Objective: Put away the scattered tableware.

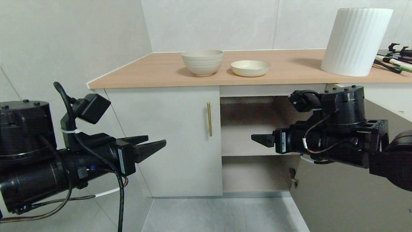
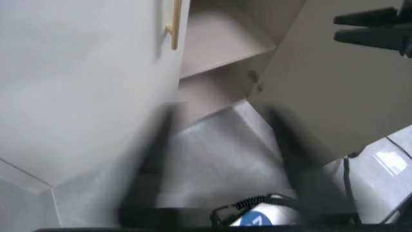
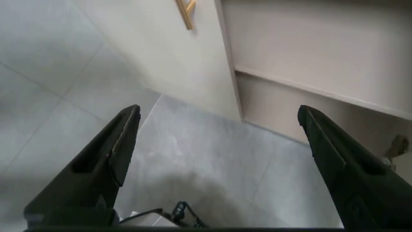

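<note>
1. The bowl (image 1: 202, 62) stood upright on the wooden counter (image 1: 145, 72), toward the back corner. A shallow dish (image 1: 250, 68) sat just beside it on the robot's right, and the 2 did not touch.
2. Both looked like stiff, smooth ware, ceramic or hard plastic, I could not tell which. They were probably slippery and likely to chip if dropped. The bowl seemed the heavier of the 2.
3. The rim looked like the best hold on the bowl, with 1 finger inside the wall and 1 outside. The dish's low edge offered less to pinch, so it would probably need a flatter, more careful approach.
4. The left gripper (image 1: 157, 139) hung low before the closed cupboard door (image 1: 173, 138), its fingers spread and holding nothing.
5. The right gripper (image 1: 257, 139) sat in front of the open half of the cupboard, about level with the shelf (image 1: 235, 141), its fingers wide apart and empty.
6. The closed door carried a brass handle (image 1: 209, 119). The open door (image 1: 338, 199) swung out toward the robot, baring the shelf, a likely home for the tableware.
7. A tall white ribbed container (image 1: 355, 42) stood on the counter well to the right of the dish, with tools (image 1: 392, 62) beyond it.
8. Both grippers were below the counter's edge and would have to rise past it. The open door stood close by the right arm and could be knocked.
</note>
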Available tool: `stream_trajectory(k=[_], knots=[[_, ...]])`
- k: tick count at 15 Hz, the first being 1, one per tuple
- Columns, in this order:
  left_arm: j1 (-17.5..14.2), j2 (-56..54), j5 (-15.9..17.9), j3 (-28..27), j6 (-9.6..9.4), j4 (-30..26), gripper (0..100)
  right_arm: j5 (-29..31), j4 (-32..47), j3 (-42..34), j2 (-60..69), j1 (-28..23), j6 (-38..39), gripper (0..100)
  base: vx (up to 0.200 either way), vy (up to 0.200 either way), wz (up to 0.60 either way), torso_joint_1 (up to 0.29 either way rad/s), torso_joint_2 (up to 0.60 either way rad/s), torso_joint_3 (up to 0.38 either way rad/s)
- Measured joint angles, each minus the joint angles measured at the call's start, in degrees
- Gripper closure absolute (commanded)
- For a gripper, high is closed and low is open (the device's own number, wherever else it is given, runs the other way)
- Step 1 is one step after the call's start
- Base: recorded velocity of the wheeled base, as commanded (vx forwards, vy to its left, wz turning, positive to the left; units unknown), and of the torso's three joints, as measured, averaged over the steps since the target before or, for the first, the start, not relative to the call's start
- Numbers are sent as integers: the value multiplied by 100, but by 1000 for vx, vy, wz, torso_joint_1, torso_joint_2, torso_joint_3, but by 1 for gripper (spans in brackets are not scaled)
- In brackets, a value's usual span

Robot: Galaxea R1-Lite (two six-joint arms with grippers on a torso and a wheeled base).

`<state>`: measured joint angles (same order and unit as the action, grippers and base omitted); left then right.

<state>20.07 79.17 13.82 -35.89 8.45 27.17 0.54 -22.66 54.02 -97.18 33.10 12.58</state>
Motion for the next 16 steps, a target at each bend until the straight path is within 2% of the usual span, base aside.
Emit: stream_trajectory(k=[3, 8, 16], knots=[[-91, 13, -22, 50, 2, 290, 0, 15, 149, 9, 113, 55, 9, 0, 0, 0, 0, 0, 0, 0], [-139, 11, -61, 54, -2, 310, 0, 20, 441, 61, 345, 243, 165, 0, 0, 0, 0, 0, 0, 0], [-244, -15, -63, 28, -5, 301, 0, -35, 605, -5, 411, 358, 165, 0, 200, 0, 0, 5, 2, 2]])
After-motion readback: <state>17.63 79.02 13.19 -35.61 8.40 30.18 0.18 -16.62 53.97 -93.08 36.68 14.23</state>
